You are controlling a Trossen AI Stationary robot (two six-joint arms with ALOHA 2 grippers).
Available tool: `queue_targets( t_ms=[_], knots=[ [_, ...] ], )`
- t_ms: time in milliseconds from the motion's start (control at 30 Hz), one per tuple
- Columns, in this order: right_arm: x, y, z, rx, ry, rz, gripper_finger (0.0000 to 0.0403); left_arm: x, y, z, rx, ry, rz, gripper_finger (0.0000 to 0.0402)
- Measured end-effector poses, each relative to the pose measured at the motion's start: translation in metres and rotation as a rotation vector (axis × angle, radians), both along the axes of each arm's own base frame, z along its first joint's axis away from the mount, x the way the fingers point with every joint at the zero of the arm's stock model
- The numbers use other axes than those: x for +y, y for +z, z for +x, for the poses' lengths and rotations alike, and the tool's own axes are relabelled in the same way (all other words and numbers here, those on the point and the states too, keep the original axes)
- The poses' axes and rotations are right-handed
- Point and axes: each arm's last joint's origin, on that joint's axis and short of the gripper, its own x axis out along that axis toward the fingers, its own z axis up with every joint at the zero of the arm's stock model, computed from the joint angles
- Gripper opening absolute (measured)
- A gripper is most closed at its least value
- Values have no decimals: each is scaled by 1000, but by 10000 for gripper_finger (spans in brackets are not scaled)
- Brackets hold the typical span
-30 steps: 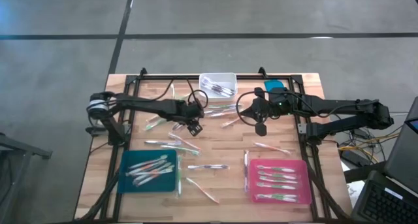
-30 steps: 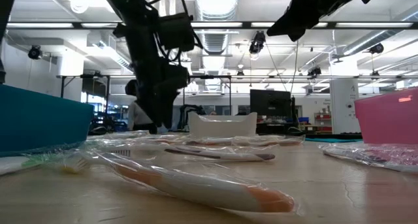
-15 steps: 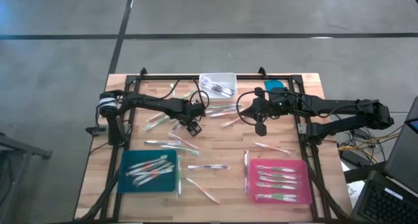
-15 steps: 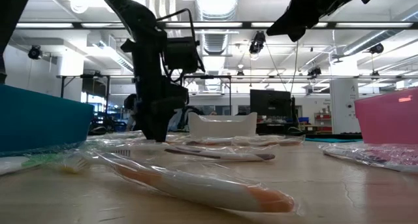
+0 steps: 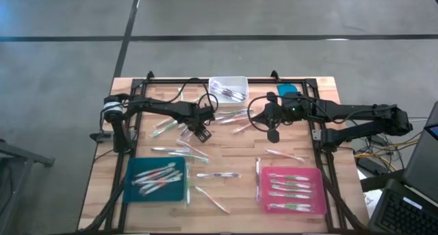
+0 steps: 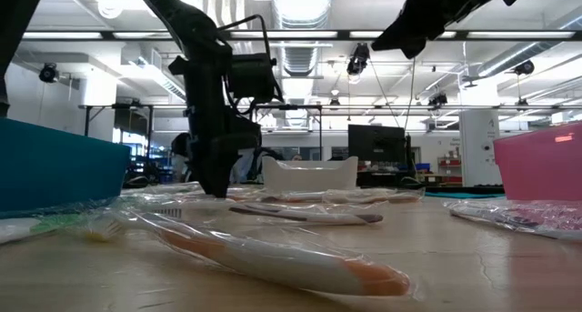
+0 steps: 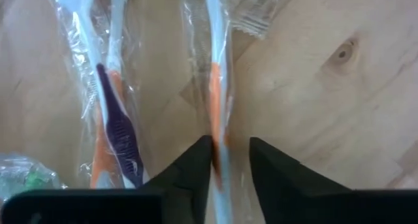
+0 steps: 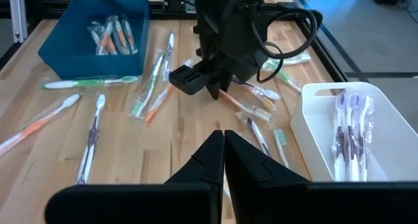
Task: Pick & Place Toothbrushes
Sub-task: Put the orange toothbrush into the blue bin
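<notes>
Wrapped toothbrushes lie scattered flat over the wooden table. My left gripper is down at the table left of centre, its fingers pointing down and closing around one white-and-orange toothbrush in a clear wrapper. A purple and an orange toothbrush lie just beside it. My right gripper hangs shut and empty high above the table's middle. My left gripper has the orange middle stretch of the toothbrush's handle between its two fingers. One finger lies against the handle; the other stands at the wrapper's side. The fingers come from above, across the handle. The toothbrush lies flat on the table.
A teal tray with several toothbrushes stands at the near left and a pink tray with several more at the near right. A white bin holding toothbrushes sits at the far edge. More wrapped toothbrushes lie between the trays.
My left gripper has gone down to the table, onto the toothbrushes left of centre, tipping more steeply downward.
</notes>
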Motion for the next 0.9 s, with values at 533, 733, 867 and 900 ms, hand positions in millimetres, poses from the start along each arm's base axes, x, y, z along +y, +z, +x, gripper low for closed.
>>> queue_targets(
  t_ms=[533,733,867,900],
  knots=[
    [0,-5,-1,15,0,2,8,0,40,-3,-2,-8,90,26],
    [0,-5,-1,16,2,-3,8,-16,88,-18,-117,-58,141,32],
    [-1,-5,-1,16,-45,21,8,-39,119,-36,-197,-197,143,24],
    [-1,-5,-1,24,-58,21,8,-46,125,-41,-211,-238,139,23]
  ],
)
